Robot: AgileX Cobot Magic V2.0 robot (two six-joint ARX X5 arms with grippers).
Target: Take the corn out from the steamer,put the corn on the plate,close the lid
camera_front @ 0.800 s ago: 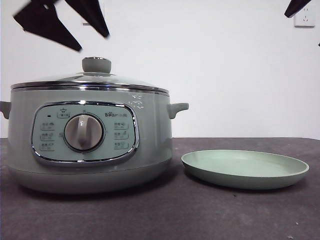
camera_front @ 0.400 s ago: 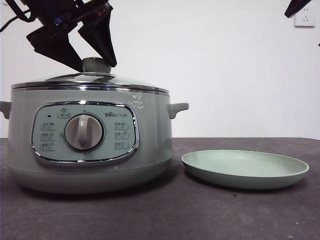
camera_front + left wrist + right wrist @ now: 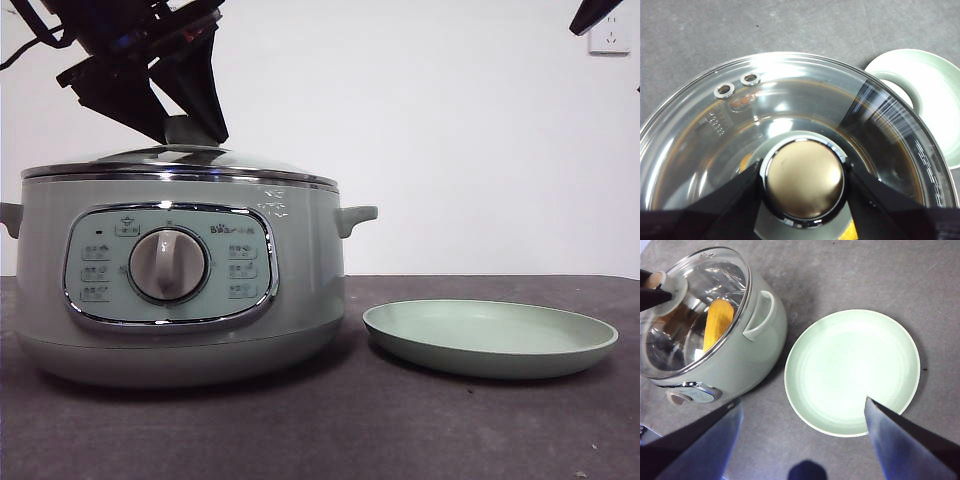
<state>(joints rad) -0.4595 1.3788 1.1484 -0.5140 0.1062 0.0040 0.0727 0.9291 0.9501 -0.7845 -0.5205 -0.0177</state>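
The steamer [image 3: 170, 290] stands at the left with the glass lid [image 3: 180, 158] on it. My left gripper [image 3: 188, 125] comes down from above, and its jaws are shut on both sides of the lid's knob [image 3: 804, 179]. The corn [image 3: 719, 325] lies inside the steamer and shows through the glass in the right wrist view. The plate [image 3: 490, 335] lies empty to the steamer's right. My right gripper [image 3: 802, 401] is open and empty, high above the plate [image 3: 852, 372], and shows only as a black tip [image 3: 592, 14] in the front view.
The steamer's side handle [image 3: 355, 215] sticks out toward the plate. A wall socket [image 3: 610, 35] is at the far upper right. The dark table top [image 3: 330, 430] runs in front of both things.
My left gripper came down onto the lid's knob and its jaws closed in on it. The lid, steamer, plate and right arm have not moved.
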